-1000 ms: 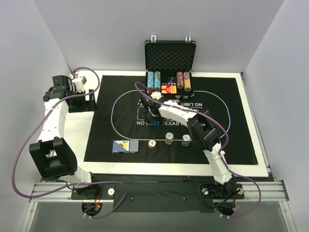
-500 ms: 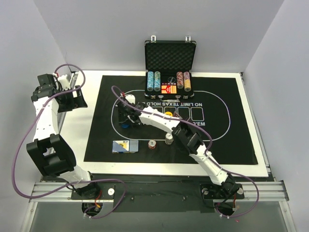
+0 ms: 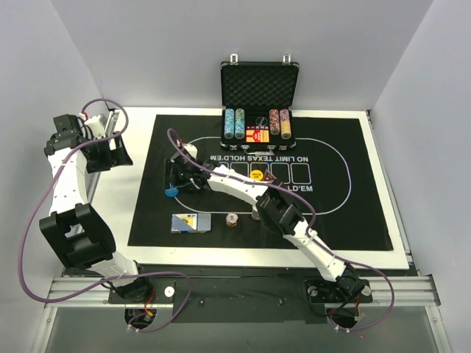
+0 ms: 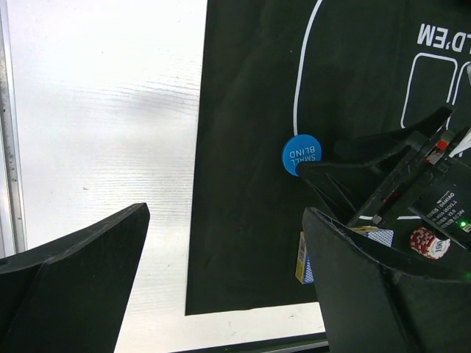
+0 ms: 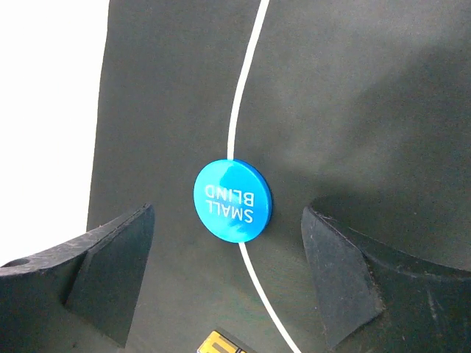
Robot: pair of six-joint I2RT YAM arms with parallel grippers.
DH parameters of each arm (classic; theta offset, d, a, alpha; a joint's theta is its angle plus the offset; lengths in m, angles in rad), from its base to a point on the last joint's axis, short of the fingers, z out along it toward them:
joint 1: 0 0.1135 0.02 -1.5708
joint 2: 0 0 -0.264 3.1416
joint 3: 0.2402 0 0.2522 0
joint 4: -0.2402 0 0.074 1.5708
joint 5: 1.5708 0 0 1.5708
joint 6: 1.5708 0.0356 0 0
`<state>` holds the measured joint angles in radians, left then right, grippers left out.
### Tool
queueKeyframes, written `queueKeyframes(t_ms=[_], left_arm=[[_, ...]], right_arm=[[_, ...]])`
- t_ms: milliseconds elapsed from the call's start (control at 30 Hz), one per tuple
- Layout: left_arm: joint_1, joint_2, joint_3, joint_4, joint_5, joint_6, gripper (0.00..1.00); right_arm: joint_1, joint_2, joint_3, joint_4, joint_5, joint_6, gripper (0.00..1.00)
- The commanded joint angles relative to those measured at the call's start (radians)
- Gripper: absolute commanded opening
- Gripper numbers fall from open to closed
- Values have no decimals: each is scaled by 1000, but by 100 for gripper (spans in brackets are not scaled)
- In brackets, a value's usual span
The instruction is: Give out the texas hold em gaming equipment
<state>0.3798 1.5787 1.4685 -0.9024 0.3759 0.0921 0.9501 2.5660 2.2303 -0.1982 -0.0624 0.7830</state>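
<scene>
Right pincer (image 5: 228,276) has swung to the left end of the mat (image 5: 331,88), jaws apart astride the flat-lying small-blind disc (image 5: 232,201); best lifted straight up, no nudging.

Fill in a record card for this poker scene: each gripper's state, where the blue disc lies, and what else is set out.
left gripper: open, empty, above the mat's left edge
right gripper: open, straddling the blue disc without touching it
blue disc: flat on the mat, on the white line, reads SMALL BLIND
yellow disc: on the mat, inside the oval
cards: near edge of the mat, left part
red chips: just right of the cards
case: open, at the mat's far edge
</scene>
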Motion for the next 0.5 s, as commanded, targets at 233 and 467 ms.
queueKeyframes(t_ms=[233, 467], left_arm=[[4, -20, -19, -6, 64, 35, 97], [-21, -17, -45, 2, 63, 49, 97]], right_arm=[[-117, -355, -279, -73, 140, -128, 77], [-289, -552, -562, -205, 308, -200, 80]])
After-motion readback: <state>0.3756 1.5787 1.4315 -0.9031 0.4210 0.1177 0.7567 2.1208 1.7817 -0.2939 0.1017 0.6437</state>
